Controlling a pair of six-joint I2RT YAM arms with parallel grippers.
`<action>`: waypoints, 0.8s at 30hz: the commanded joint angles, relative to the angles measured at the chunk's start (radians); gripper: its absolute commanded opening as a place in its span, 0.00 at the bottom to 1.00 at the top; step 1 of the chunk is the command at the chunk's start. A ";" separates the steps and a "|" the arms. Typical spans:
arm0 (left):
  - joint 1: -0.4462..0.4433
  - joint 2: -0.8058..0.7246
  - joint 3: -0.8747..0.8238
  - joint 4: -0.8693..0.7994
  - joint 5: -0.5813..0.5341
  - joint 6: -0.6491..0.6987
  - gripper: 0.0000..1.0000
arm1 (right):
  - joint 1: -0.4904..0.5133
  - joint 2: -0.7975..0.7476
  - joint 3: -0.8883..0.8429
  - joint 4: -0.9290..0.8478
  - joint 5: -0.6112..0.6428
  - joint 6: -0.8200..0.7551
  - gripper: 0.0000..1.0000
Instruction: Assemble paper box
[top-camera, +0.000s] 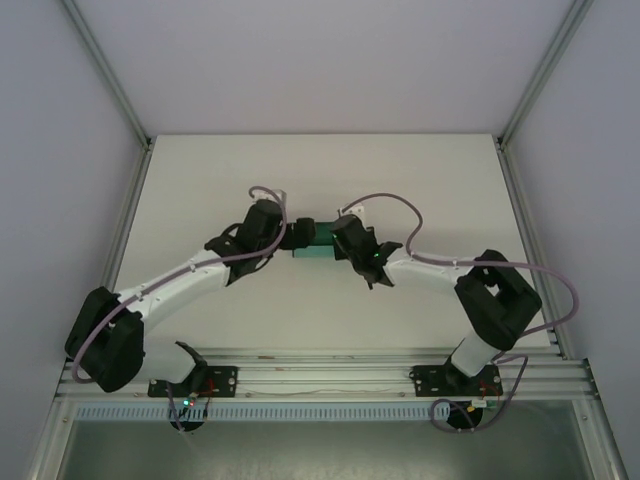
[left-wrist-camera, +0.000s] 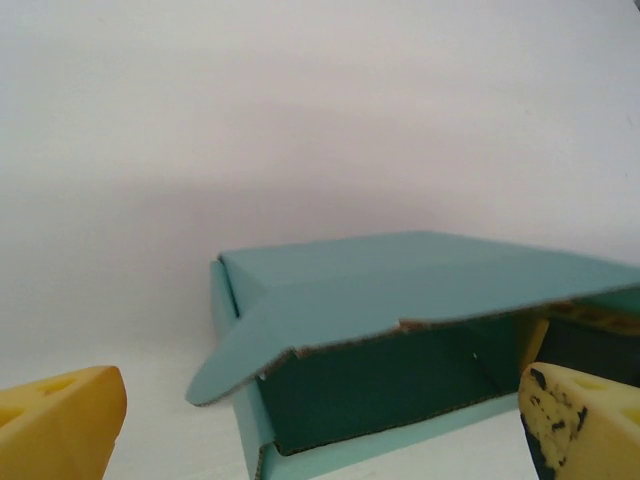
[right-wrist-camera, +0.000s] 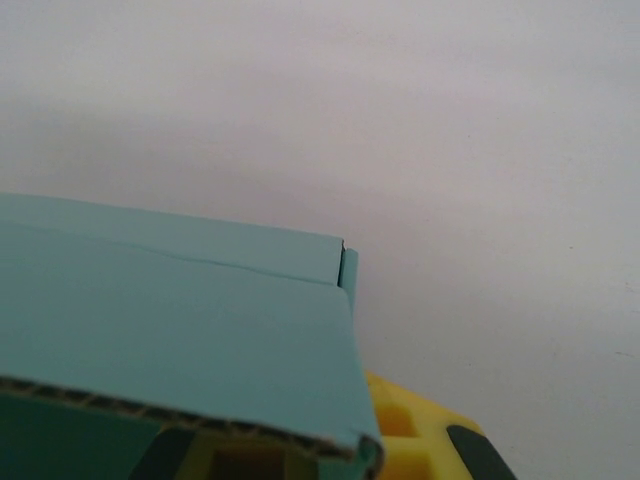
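The teal-green paper box (top-camera: 318, 251) lies mid-table between my two grippers. In the left wrist view the paper box (left-wrist-camera: 400, 280) is folded up, its open side facing me, the lid raised a little and a side flap (left-wrist-camera: 225, 365) sticking out at the left. My left gripper (top-camera: 297, 237) is open, and its yellow fingers (left-wrist-camera: 60, 420) stand wide apart in front of that opening. My right gripper (top-camera: 340, 240) is at the box's other end. There the lid (right-wrist-camera: 150, 320) covers one finger, and the other yellow finger (right-wrist-camera: 420, 440) sits just beside the lid's corner.
The white table (top-camera: 200, 190) runs to a metal frame post on each side (top-camera: 125, 215) (top-camera: 525, 215). Purple cables (top-camera: 395, 205) loop over both wrists. The arm bases sit on the rail (top-camera: 320, 380) at the near edge.
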 joint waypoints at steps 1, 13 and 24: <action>0.106 0.051 0.055 -0.088 0.057 -0.085 1.00 | 0.017 0.009 -0.050 -0.083 -0.016 -0.065 0.00; 0.160 0.379 0.210 -0.051 0.326 -0.103 0.92 | 0.028 -0.004 -0.087 -0.001 -0.010 -0.091 0.11; 0.160 0.405 0.040 0.093 0.362 -0.164 0.71 | 0.040 -0.101 -0.128 -0.060 -0.068 -0.070 0.25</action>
